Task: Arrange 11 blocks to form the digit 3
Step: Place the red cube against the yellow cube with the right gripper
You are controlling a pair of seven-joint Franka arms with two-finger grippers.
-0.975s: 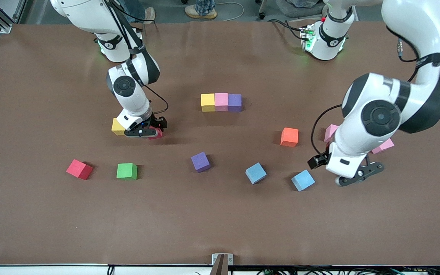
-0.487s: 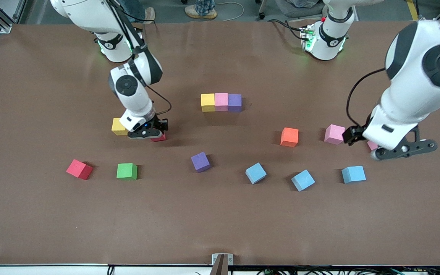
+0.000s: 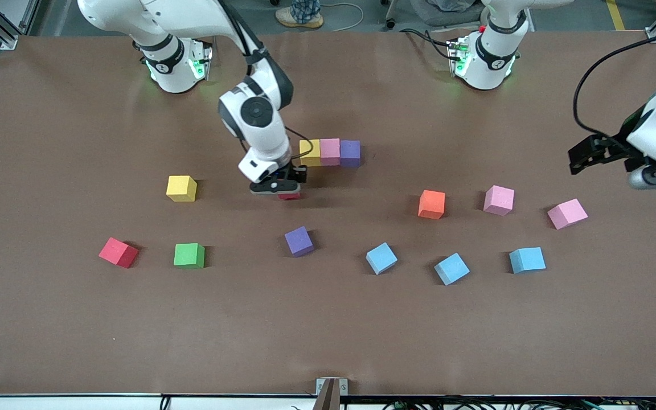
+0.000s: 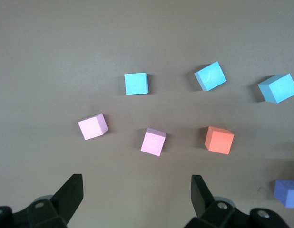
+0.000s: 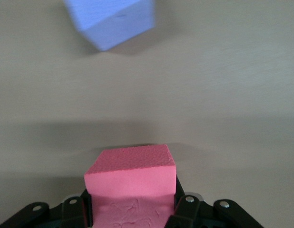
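Right hand [image 3: 280,192] over the brown counter [image 3: 328,330], just beside the yellow end of the row; fingers clamped on a small red foam cube [image 5: 132,178], which shows only as a sliver under the hand in the front view.

Row of three touching matte foam cubes, yellow [image 3: 310,152], pink [image 3: 329,151], purple [image 3: 350,152], sits mid-counter, farther from the front camera than the loose cubes.

Left hand [image 3: 635,171] up in the air over the left arm's end of the counter, fingers spread wide, holding nothing.

Loose cubes:
- second yellow cube [image 3: 181,188] toward the right arm's end
- second red cube [image 3: 118,252] and green cube [image 3: 189,255] nearer the camera
- tilted purple cube [image 3: 299,241] mid-counter
- three light blue cubes [image 3: 381,258], [image 3: 451,269], [image 3: 527,259] in a loose line
- orange cube [image 3: 431,204] and two more pink cubes [image 3: 499,200], [image 3: 567,213] just farther from the camera than the blue ones
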